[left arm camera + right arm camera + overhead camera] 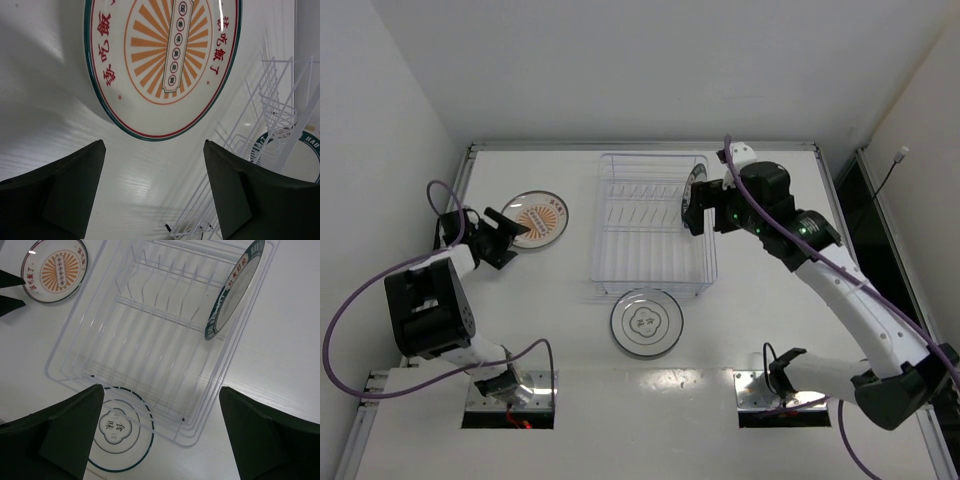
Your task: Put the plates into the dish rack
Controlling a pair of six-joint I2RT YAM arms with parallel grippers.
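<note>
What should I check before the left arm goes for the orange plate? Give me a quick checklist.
1. Left tool open: ok.
2. Orange plate between its fingers: not ok, the rim lies just ahead of them, flat on the table.
3. Teal-rimmed plate standing in the dish rack: ok, on edge at one end.
4. Right tool clear of that plate: ok, open and empty.
5. Free slots in the rack: ok.
6. Plate with the centre drawing loaded: not ok, flat on the table beside the rack.
</note>
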